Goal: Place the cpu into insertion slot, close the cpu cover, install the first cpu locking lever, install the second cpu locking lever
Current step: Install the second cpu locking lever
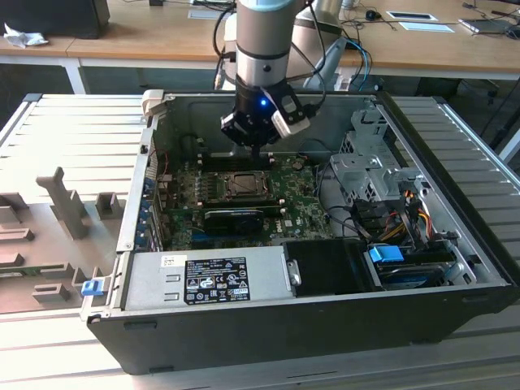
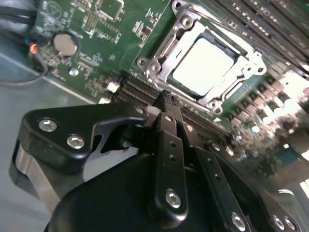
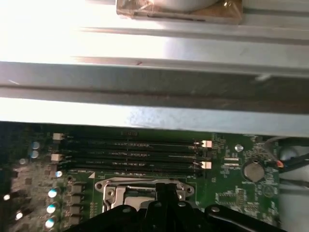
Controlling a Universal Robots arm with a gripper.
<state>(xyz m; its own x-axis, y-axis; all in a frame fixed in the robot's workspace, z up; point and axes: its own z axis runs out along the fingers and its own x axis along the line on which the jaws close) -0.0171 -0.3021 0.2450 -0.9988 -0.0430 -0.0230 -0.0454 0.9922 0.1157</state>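
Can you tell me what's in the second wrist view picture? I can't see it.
The black gripper hangs close over a green computer board, right beside the insertion slot. The shiny square cpu lies in that slot, with the silvery cpu cover framing it.

I see a ribbed grey table point(image 1: 73, 130) carrying the open PC case point(image 1: 268, 325) at its centre. At nine o'clock from the case, grey jigs point(image 1: 61, 203) stand on a flat plate on the table.
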